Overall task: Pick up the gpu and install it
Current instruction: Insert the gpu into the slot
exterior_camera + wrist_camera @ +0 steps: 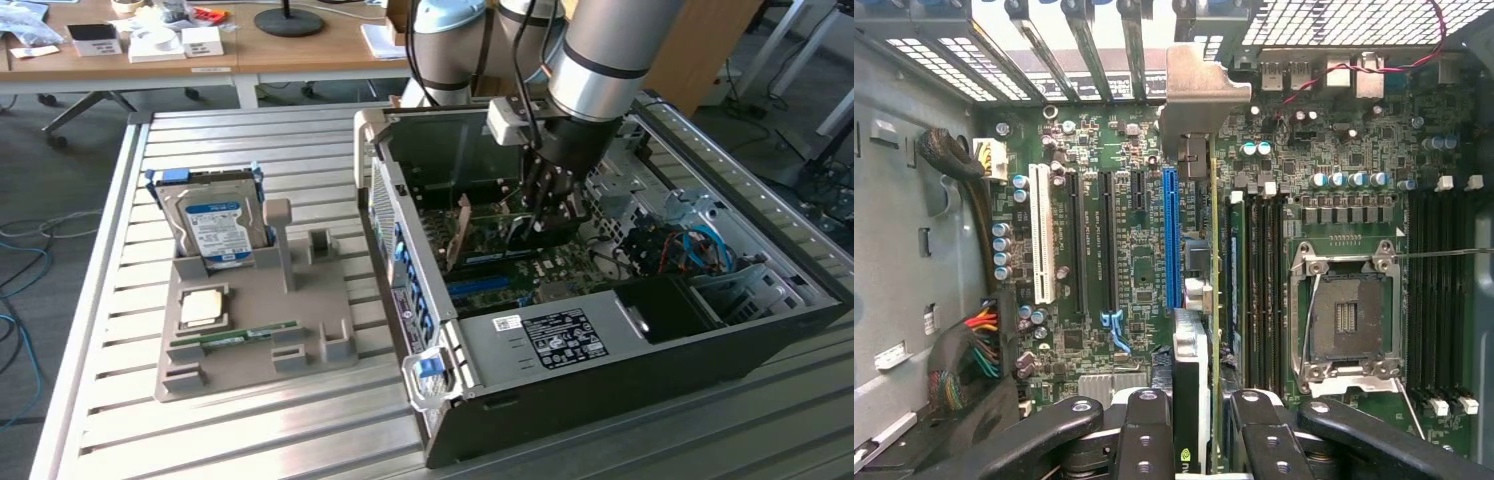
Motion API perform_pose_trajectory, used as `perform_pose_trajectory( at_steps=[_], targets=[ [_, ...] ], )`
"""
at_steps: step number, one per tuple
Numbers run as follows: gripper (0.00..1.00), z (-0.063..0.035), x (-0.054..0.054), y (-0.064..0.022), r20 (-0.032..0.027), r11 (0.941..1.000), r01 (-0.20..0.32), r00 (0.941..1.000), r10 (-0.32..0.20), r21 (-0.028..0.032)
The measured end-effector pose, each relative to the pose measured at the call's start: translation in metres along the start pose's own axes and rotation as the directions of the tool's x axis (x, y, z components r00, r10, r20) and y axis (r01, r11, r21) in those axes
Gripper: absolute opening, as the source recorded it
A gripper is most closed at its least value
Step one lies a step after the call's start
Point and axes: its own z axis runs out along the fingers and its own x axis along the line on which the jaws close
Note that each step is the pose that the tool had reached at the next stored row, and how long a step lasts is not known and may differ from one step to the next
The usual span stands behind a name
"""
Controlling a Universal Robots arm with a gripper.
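i see the slatted table with the open case lying on it, and the arm reaching down into it. inside lies the motherboard. on the exterior view's left, well apart from the case, a grey holder carries a hard drive, a cpu and a ram stick. my gripper is about half closed, clamped on both faces of the gpu. the gpu stands on edge over the motherboard, just beside the blue slot, its bracket still a little short of the case's rear openings. it is not seated yet.
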Motion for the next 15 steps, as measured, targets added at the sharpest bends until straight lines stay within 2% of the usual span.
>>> perform_pose_trajectory(
  at_steps=[15],
  targets=[
    [0.27,0.0,0.0015,-0.0001,0.0001,1.0,0.0,1.0,0.0,0.0001]
  ],
)
